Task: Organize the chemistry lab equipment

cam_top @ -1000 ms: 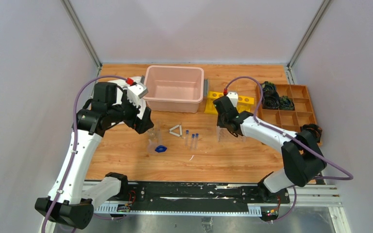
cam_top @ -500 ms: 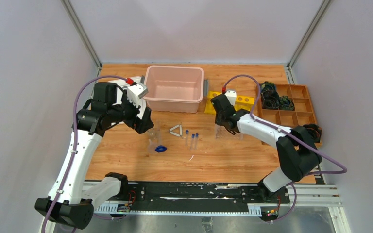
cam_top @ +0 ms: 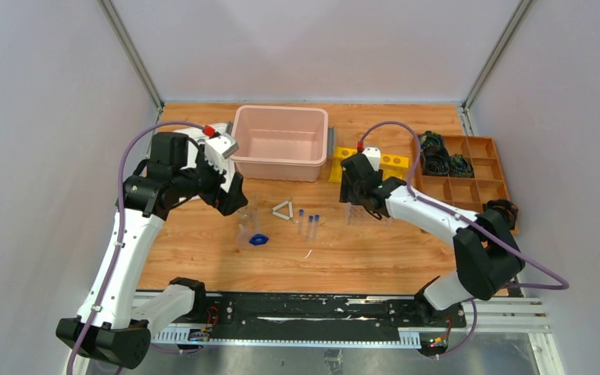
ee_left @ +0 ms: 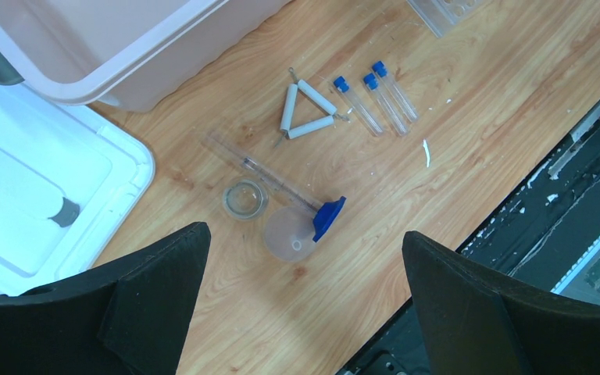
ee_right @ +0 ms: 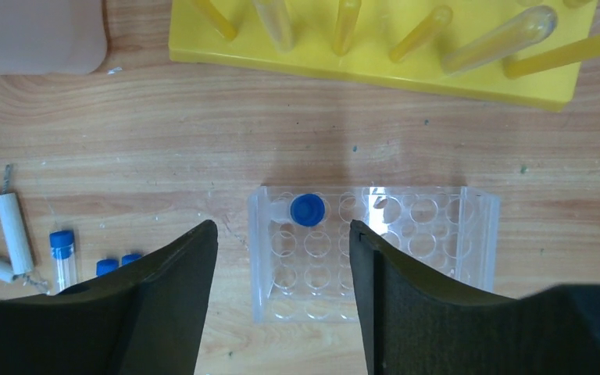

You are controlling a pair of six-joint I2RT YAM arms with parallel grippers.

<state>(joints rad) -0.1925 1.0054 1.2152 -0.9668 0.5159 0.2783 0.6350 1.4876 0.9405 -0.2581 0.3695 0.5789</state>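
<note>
Counter (cam_top: 375, 258) was light wood-grain plank, scuffed, with a white scrap (ee_left: 426, 152) lying near the loose tubes. Pale grey walls closed three sides, with metal posts (cam_top: 131, 55) at the rear corners. A black rail (cam_top: 305, 308) ran along the near edge by the arm bases.

Rear of the counter: pink bin (cam_top: 277, 170), yellow rack (cam_top: 342, 166) just right of it, brown compartment tray (cam_top: 494, 205) at the far right edge with dark items in its rear cells. A white lid (ee_left: 39, 195) lay on the bin's left.

Left pincer (ee_left: 305, 238) was wide and held nothing, hanging above the loose group. Under it a clear beaker and an upside-down clear funnel stood side by side. The blue piece (ee_left: 329, 218) touched the larger one, and a glass rod (ee_left: 258, 166) ran from that piece back toward the bin. White triangle frame (ee_left: 306, 112) lay flat, farther from the pincer. Three blue-capped tubes (ee_left: 375, 98) lay side by side just right of it.

Right pincer (ee_right: 281, 230) had its jaws apart and gripped nothing. It sat over the left end of the clear tube rack (ee_right: 437, 234). The rack stood on the counter in front of the yellow rack, not touching it. One capped tube (ee_right: 306, 209) sat in a hole in the row nearest the yellow rack, leaning, with its cap clear of both fingers (ee_right: 164, 297).
</note>
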